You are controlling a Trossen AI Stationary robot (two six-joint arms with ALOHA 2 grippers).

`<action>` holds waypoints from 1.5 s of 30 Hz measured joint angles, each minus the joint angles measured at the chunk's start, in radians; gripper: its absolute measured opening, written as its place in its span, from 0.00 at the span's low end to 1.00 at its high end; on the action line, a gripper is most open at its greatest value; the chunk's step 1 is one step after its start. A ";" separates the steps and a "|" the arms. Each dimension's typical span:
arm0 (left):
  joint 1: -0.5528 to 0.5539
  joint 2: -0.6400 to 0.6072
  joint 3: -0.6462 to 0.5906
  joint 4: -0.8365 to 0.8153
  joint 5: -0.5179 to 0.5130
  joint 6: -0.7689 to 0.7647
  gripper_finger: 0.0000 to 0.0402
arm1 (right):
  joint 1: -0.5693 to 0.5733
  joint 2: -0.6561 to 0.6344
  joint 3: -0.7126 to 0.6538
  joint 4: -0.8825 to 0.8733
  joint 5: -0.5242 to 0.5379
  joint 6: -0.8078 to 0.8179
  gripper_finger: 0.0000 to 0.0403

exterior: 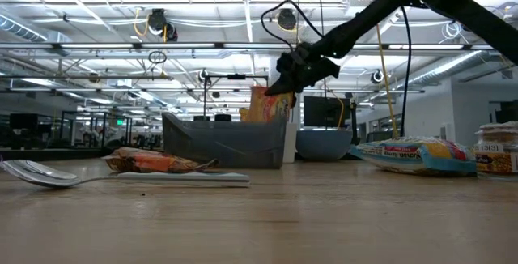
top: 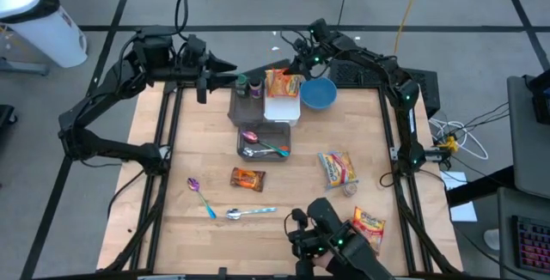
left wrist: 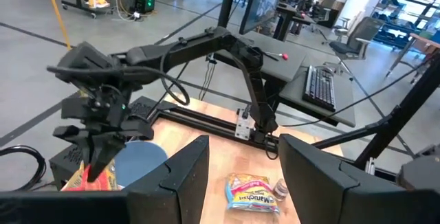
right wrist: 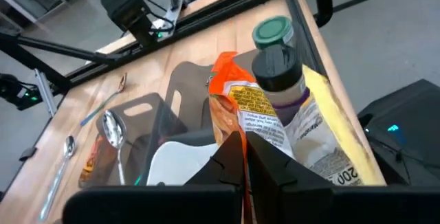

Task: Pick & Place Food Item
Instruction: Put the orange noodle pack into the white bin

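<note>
One snack bag (right wrist: 242, 114) is what we are gripping, the right gripper (right wrist: 244, 157) pinching its crimped top edge above the white container (top: 282, 108) at the table's far side. We are judging it light, soft and crinkly, best held by that seam. Farther off, the left gripper (left wrist: 237, 176) is waiting with fingers apart.

In our right wrist view, the right gripper (right wrist: 244, 157) covers the lower edge of the orange bag (right wrist: 249, 110), and the yellow part (right wrist: 335, 136) just beyond it is the other side of the same bag. Print on the bag (top: 337, 169) well away from that gripper is too small for us to read.
</note>
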 joint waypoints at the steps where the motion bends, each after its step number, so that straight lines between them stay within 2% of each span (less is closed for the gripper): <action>1: 0.001 0.000 0.000 0.000 0.000 0.000 0.45 | 0.003 0.000 -0.011 0.011 0.012 -0.001 0.00; 5: 0.002 0.000 0.000 0.000 0.000 0.000 0.45 | 0.014 0.000 -0.043 0.035 0.055 -0.014 0.00; 8: 0.002 0.000 0.000 0.000 0.000 -0.009 0.45 | 0.032 0.000 -0.066 0.083 0.128 -0.025 0.00; 19: 0.002 0.000 0.000 0.000 0.000 -0.014 0.45 | 0.074 0.000 -0.081 0.152 0.199 -0.049 0.00; 45: 0.002 0.000 0.000 -0.001 0.000 -0.012 0.45 | 0.093 0.000 -0.081 0.151 0.271 -0.162 0.02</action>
